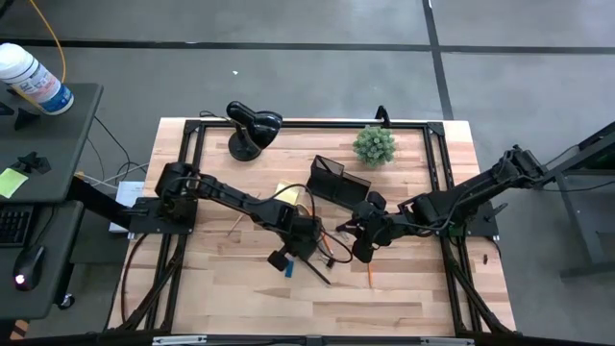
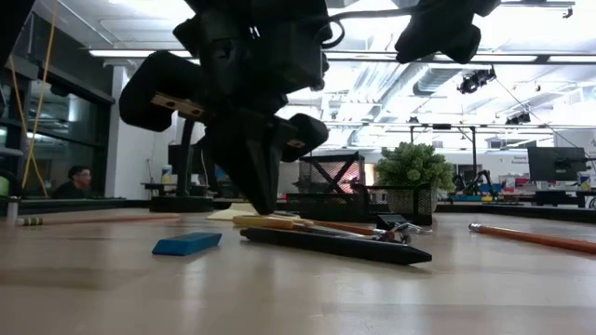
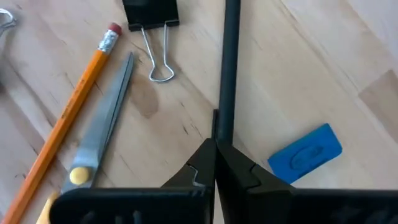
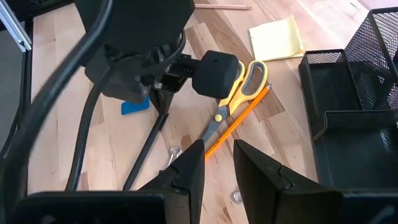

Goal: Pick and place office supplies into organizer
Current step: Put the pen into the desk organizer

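Observation:
My left gripper [image 1: 300, 246] points down at the table's middle, shut on nothing, just above a black pen [image 3: 229, 68]. Beside it lie a blue block [image 3: 306, 154], a black clip [image 3: 151, 12], an orange pencil [image 3: 74, 106] and the yellow-handled scissors [image 4: 239, 87], all flat on the wood. My right gripper [image 4: 217, 160] hovers open just right of the left one, above the scissors and the pencil. The yellow sticky-note pad [image 4: 277, 37] lies flat beyond them. The black mesh organizer [image 1: 336, 178] stands toward the far edge. My left gripper is over the black pen near one end [image 3: 217, 127], its two fingers shut and empty, coming from above and pointing down. The pen runs straight out ahead of the fingers. In the low view its length [image 2: 335, 245] lies on the table.
A black desk lamp [image 1: 252, 130] and a small green plant [image 1: 373, 144] stand at the far edge beside the organizer. Another pencil [image 1: 370, 277] lies near the right gripper. There is bare wood toward the near edge [image 1: 317, 312].

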Available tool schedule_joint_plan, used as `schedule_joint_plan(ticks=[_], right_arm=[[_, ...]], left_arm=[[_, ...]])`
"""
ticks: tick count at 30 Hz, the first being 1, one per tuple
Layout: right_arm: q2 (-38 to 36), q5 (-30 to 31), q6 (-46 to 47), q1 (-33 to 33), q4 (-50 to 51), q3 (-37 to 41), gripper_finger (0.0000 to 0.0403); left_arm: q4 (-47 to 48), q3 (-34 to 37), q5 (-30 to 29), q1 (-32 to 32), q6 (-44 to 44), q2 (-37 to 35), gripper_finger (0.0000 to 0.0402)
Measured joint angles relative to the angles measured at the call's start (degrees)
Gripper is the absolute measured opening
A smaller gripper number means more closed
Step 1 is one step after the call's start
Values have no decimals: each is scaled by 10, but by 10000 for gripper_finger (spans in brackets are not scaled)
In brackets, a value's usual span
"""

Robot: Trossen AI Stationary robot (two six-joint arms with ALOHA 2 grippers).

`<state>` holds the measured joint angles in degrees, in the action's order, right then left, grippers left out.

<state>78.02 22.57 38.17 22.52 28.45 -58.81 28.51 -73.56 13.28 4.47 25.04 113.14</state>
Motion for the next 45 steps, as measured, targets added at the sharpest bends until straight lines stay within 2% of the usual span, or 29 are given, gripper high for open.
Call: schedule_joint_plan(ticks=[6, 12, 19, 34, 45], right_arm=[[0, 0, -5, 0, 0, 0, 83], [0, 0, -7, 0, 1, 0, 83], [0, -2, -7, 0, 1, 0, 83], [0, -4, -7, 0, 0, 0, 83], [0, -5, -7, 0, -1, 0, 83]], left_arm=[[5, -1, 26, 0, 1, -2, 1], [-8, -1, 6, -6, -22, -3, 0], [-22, -2, 37, -21, -29, -4, 2], [-14, -2, 34, -18, -12, 13, 86], [-19, -4, 47, -18, -15, 41, 84]])
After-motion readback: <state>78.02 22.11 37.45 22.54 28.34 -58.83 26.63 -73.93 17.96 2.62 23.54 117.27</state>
